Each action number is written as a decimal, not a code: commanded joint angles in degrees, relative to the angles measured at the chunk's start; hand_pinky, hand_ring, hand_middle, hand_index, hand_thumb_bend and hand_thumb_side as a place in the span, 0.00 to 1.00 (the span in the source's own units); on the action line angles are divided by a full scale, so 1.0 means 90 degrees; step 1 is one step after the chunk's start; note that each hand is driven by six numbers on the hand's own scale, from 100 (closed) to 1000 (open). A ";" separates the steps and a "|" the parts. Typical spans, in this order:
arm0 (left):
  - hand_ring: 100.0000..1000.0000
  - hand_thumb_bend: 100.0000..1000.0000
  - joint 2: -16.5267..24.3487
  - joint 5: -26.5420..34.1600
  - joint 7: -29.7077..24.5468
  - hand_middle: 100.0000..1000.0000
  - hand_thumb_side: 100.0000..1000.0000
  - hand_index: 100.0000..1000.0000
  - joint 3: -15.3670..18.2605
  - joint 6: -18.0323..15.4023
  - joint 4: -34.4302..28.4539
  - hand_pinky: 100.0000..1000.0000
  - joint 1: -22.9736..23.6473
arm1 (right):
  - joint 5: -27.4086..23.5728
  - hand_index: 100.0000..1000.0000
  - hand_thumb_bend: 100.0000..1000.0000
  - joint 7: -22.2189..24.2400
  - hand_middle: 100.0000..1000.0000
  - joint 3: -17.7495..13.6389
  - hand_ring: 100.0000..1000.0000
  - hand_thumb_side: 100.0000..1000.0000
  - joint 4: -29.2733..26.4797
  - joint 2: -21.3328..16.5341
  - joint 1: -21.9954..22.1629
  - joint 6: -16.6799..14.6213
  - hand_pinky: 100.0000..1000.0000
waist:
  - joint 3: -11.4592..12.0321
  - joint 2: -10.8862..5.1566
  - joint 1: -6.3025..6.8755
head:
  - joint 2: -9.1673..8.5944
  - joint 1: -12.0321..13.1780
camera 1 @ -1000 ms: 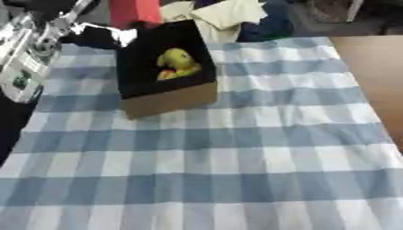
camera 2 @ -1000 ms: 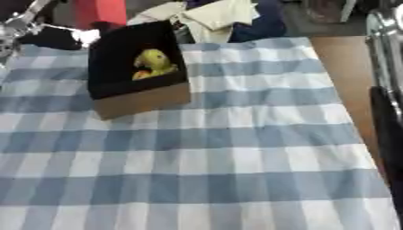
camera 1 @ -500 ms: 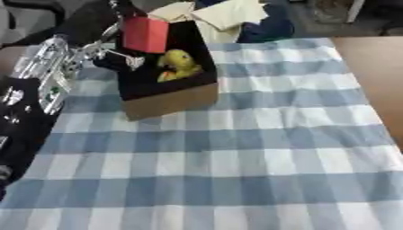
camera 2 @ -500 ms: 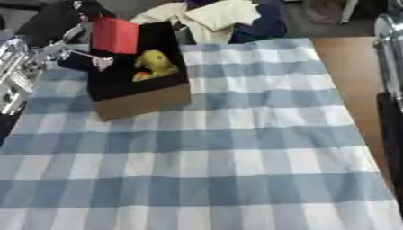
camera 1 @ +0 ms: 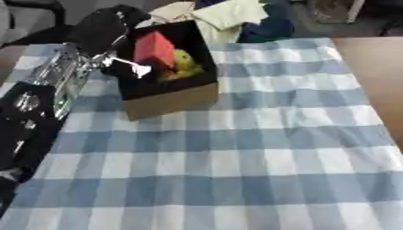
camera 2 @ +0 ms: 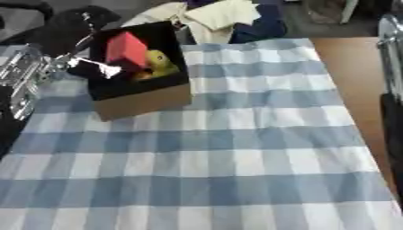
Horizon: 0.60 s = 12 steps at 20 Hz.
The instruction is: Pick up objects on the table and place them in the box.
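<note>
A cardboard box (camera 1: 169, 99) with a dark inside stands on the blue and white checked cloth, at the far left. A yellow toy (camera 1: 185, 64) lies inside it. A red block (camera 1: 154, 47) is tilted in the box's opening, beside the yellow toy. My left hand (camera 1: 120, 69) reaches over the box's left wall, its fingers curled at the block's lower left side. The left arm runs down the left edge of the view. Of the right arm only a strip (camera 2: 391, 112) shows at the right edge of the right eye view; its hand is out of sight.
A heap of pale and dark cloths (camera 1: 228, 13) lies beyond the table's far edge. Bare brown tabletop (camera 1: 376, 67) shows to the right of the checked cloth (camera 1: 236, 170), which spreads across the middle and front.
My left hand has carried the red block from above the box's far left corner down into the box's opening, beside the yellow toy. The view has shifted a little.
</note>
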 commanded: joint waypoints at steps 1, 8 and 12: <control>0.91 0.51 0.0093 -0.0089 0.0081 0.83 0.62 0.95 0.0066 0.0147 -0.0061 0.75 -0.0091 | -0.0047 0.96 0.09 -0.0015 0.77 -0.0062 0.89 1.00 -0.0122 -0.0035 -0.0075 0.0004 0.94 | -0.0017 -0.0156 0.0000 | -0.0055 0.0011; 0.90 0.41 0.0086 0.0017 0.0128 0.82 0.63 0.93 0.0073 0.0182 -0.0100 0.74 -0.0059 | -0.0059 0.96 0.09 -0.0037 0.77 -0.0086 0.89 1.00 -0.0138 -0.0023 -0.0035 0.0020 0.94 | -0.0035 -0.0185 0.0006 | -0.0053 0.0012; 0.87 0.15 0.0087 0.0780 0.0544 0.79 0.60 0.90 0.0178 0.0371 -0.0594 0.68 -0.0064 | -0.0062 0.96 0.10 -0.0057 0.77 -0.0108 0.89 1.00 -0.0146 -0.0043 0.0001 0.0027 0.94 | 0.0008 -0.0199 0.0005 | 0.0008 -0.0024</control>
